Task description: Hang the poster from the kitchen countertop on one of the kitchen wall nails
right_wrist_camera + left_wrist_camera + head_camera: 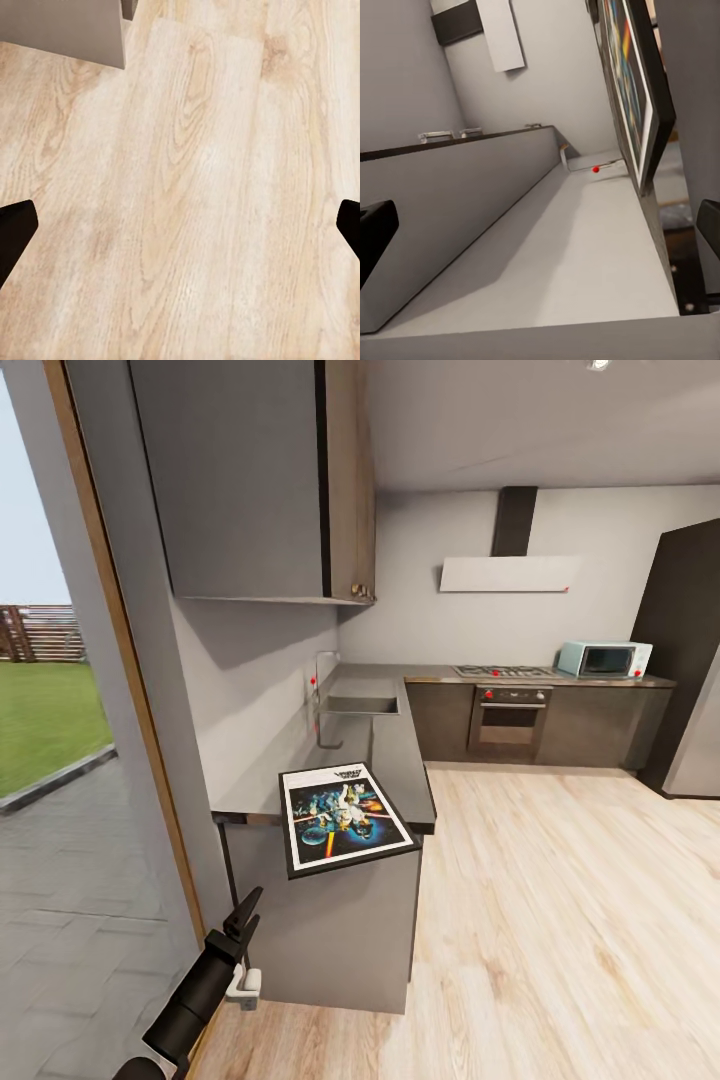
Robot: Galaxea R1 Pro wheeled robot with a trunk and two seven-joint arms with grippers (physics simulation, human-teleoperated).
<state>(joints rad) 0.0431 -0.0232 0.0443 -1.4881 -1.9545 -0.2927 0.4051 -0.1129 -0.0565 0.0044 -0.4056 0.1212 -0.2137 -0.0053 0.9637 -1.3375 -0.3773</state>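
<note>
Since the poster (347,817) lies flat at the counter's (400,760) near end, its corner past the edge, we judge a careless push from our left gripper (243,920), low beside the cabinet with fingers spread, could slide it off; our right gripper (180,225) gapes over wood floor (560,920); beyond, sink (360,705), oven (510,720), microwave (603,658).

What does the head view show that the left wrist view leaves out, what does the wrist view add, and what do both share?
Head view alone: the poster's full printed face, lying flat at the countertop's near end, plus the oven, microwave, wood floor and left gripper below the counter edge. Left wrist view alone: the frame's thick black edge seen side-on and the spread fingertips. Both: poster, countertop, red-knobbed tap.
</note>
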